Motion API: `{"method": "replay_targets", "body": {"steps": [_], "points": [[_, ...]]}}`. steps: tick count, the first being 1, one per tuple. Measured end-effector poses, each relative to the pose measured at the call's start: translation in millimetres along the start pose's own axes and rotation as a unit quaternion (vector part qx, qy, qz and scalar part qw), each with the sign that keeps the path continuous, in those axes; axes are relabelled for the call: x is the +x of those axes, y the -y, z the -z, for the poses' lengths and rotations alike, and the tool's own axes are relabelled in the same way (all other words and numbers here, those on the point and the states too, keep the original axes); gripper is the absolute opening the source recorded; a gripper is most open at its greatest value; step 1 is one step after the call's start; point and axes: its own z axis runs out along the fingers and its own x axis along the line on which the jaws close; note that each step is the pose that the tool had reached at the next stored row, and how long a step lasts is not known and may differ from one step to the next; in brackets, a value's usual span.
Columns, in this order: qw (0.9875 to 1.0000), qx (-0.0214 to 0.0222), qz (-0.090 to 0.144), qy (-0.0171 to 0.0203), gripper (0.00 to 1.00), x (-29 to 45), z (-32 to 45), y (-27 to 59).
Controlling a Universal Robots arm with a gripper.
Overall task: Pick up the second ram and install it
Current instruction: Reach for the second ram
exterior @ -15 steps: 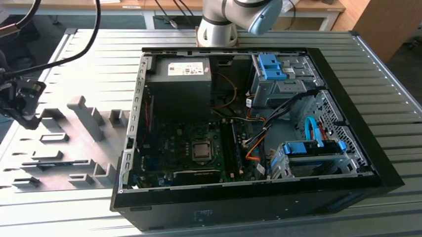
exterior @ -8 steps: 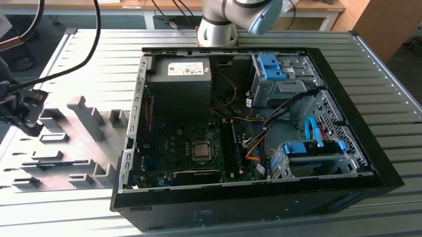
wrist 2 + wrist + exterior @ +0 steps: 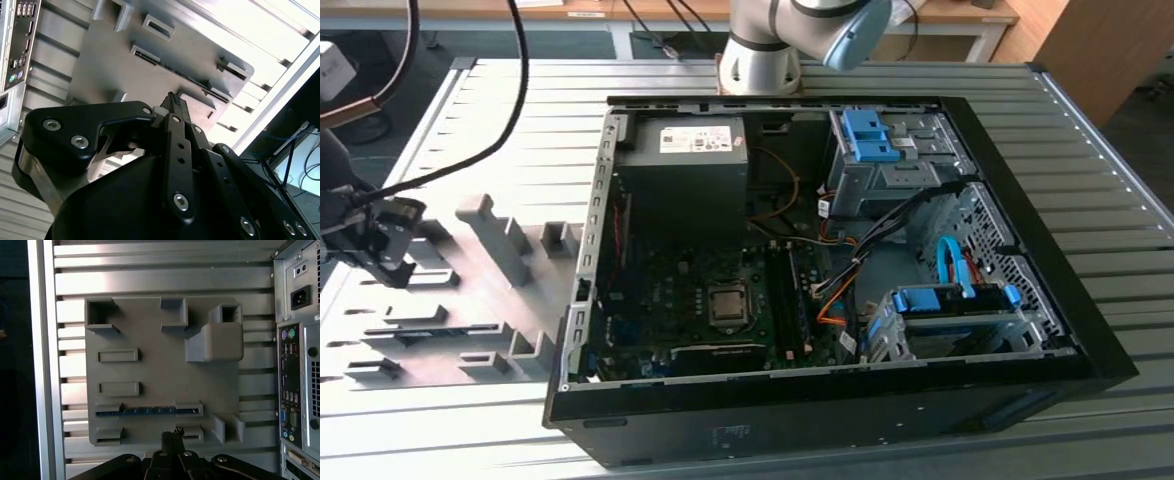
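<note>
The second ram point(image 3: 147, 411) is a slim blue stick standing on edge between two holder blocks of the grey fixture plate point(image 3: 155, 370). In the first wrist view my gripper point(image 3: 171, 436) hovers above the plate, just beside the ram's slot and over the neighbouring row of blocks. Its dark fingertips point(image 3: 174, 100) are pressed together with nothing between them in both wrist views. In the exterior view my gripper point(image 3: 394, 268) hangs over the fixture plate point(image 3: 480, 300) at that view's left, well away from the open computer case point(image 3: 841, 270).
The case lies open with the motherboard, CPU socket point(image 3: 724, 305) and black slot rails point(image 3: 790, 290) beside it. Cables and blue drive brackets point(image 3: 947, 300) fill its right side. The case's rear panel with ports point(image 3: 295, 390) borders the fixture plate. Tall grey blocks point(image 3: 215, 340) rise from the plate.
</note>
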Motion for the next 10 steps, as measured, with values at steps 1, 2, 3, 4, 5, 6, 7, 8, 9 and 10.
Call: {"method": "replay_targets", "body": {"steps": [1, 2, 3, 4, 5, 6, 7, 8, 9, 10], "points": [[1.0000, 0.0000, 0.000, -0.0001, 0.10, 0.0, -1.9, 0.4], [1.0000, 0.0000, 0.000, -0.0001, 0.10, 0.1, -3.7, 0.8], [1.0000, 0.0000, 0.000, -0.0002, 0.10, 0.1, -5.6, 1.1], [1.0000, 0.0000, 0.000, -0.0003, 0.10, 0.1, -7.4, 1.5], [1.0000, 0.0000, 0.000, -0.0004, 0.10, 0.1, -9.2, 1.8], [1.0000, 0.0000, 0.000, -0.0004, 0.10, 0.2, -11.0, 2.2], [1.0000, 0.0000, 0.000, -0.0005, 0.10, 0.2, -12.8, 2.5], [1.0000, 0.0000, 0.000, -0.0005, 0.10, 0.3, -14.6, 2.8], [1.0000, 0.0000, 0.000, -0.0006, 0.10, 0.3, -16.5, 3.1], [1.0000, 0.0000, 0.000, -0.0006, 0.10, 0.3, -18.4, 3.4]]}}
